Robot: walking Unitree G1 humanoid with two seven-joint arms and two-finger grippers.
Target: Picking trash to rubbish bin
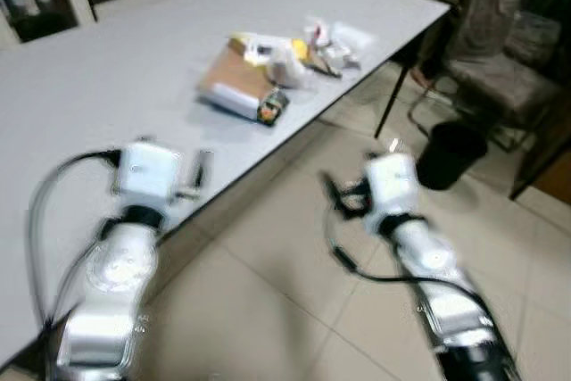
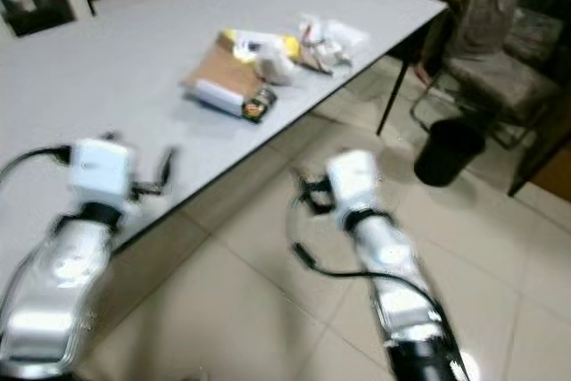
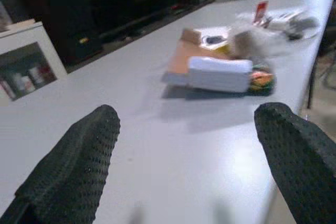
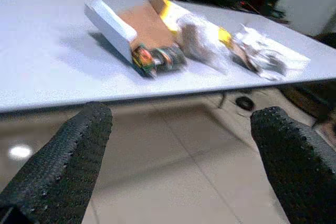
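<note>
From the head camera, the left gripper point(image 1: 198, 171) hovered over the near part of the grey table point(image 1: 107, 69), and the pile of trash point(image 1: 277, 64) lay well ahead of it, toward the table's far edge. A brown cardboard piece point(image 1: 234, 73) with a white box point(image 1: 234, 100) on it sat nearest that gripper, a small colourful packet point(image 1: 273, 107) touching the box. The right gripper point(image 2: 308, 194) hung off the table's edge, over the tiled floor point(image 1: 285, 274). The black rubbish bin point(image 1: 451, 153) stood on the floor ahead of it and to its right, just beside a chair point(image 1: 504, 78).

On to the left wrist view: both black fingers point(image 3: 79, 166) were spread wide, nothing between them, with the white box straight ahead and crumpled wrappers point(image 3: 286, 19) further on.

In the right wrist view, the fingers point(image 4: 65, 166) again stood wide apart and empty, above the level of the table top. The trash lay ahead and below them, the white box tilted against the cardboard, clear plastic wrappers point(image 4: 268, 56) at the far end.
</note>
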